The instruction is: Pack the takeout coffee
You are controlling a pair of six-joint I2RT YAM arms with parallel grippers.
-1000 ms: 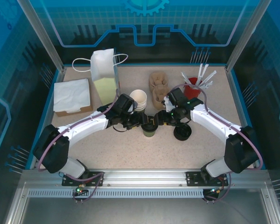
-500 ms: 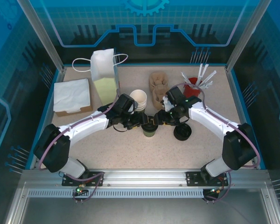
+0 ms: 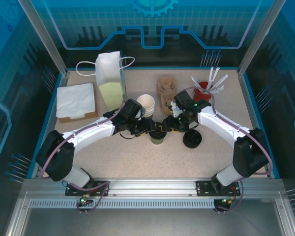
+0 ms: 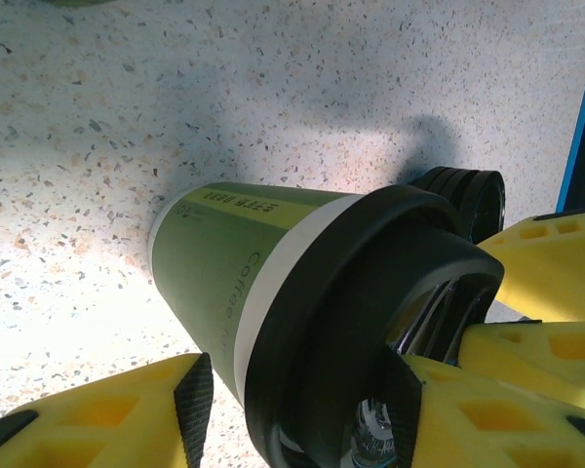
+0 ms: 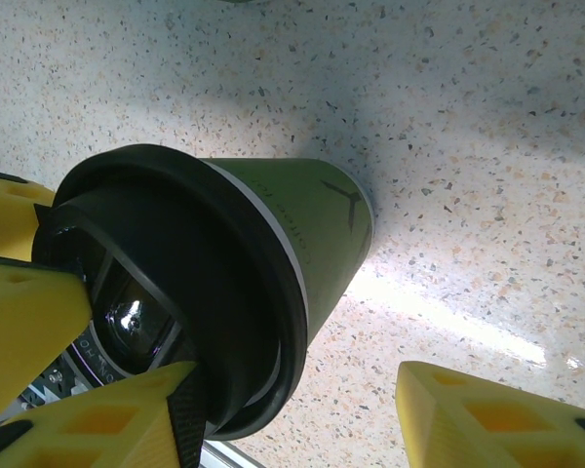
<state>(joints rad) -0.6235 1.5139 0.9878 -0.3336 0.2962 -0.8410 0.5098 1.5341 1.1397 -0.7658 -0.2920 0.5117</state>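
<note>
The takeout coffee is a small olive-green cup standing mid-table with a black lid on top. My left gripper reaches in from the left, and its jaws straddle the lid. One pad stands a narrow gap off the cup, and the other pad lies against the lid's rim. My right gripper comes from the right and is open. One of its fingers rests at the lid, the other stands far off the cup. The white paper bag stands at the back left.
A stack of cream cups sits just behind the left gripper. A stack of black lids lies right of the coffee. Brown cup carriers, a red holder with white cutlery and a napkin box line the back.
Both grippers have narrowed a little around the lid. The right gripper has stayed in place. The cup has stayed where it was.
</note>
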